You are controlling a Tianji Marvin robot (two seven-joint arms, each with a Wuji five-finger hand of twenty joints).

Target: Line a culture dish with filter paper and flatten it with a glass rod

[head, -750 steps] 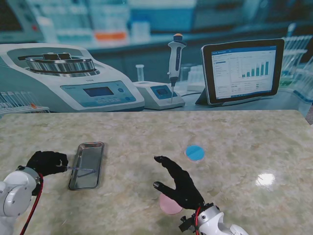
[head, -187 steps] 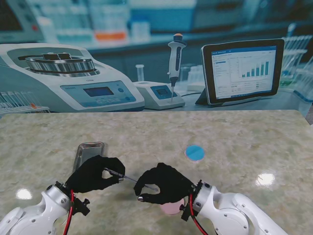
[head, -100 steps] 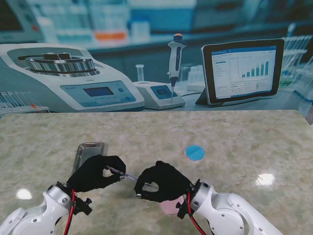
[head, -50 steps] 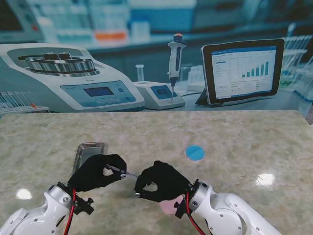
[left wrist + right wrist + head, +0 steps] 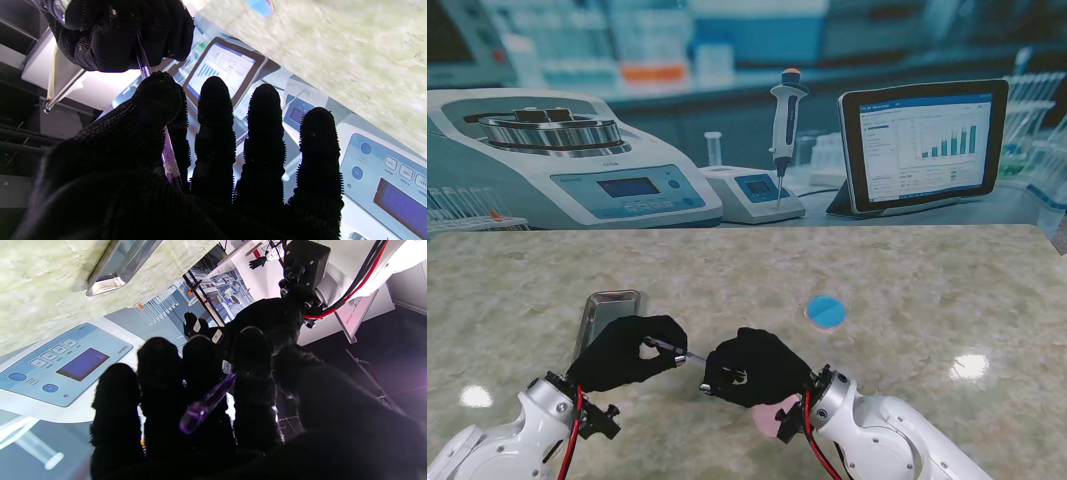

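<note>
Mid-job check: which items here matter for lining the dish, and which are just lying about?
Job items:
glass rod, held between left hand and right hand
blue disc
pink disc

Lying about:
metal tray

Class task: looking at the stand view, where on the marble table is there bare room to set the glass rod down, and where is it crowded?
Bare: right of the blue disc, and the strip beyond the steel tray. Crowded: near me, where left hand, right hand, glass rod and pink dish cluster.

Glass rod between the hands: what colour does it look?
Clear with a purple tint, the glass rod shows best in the right wrist view.
</note>
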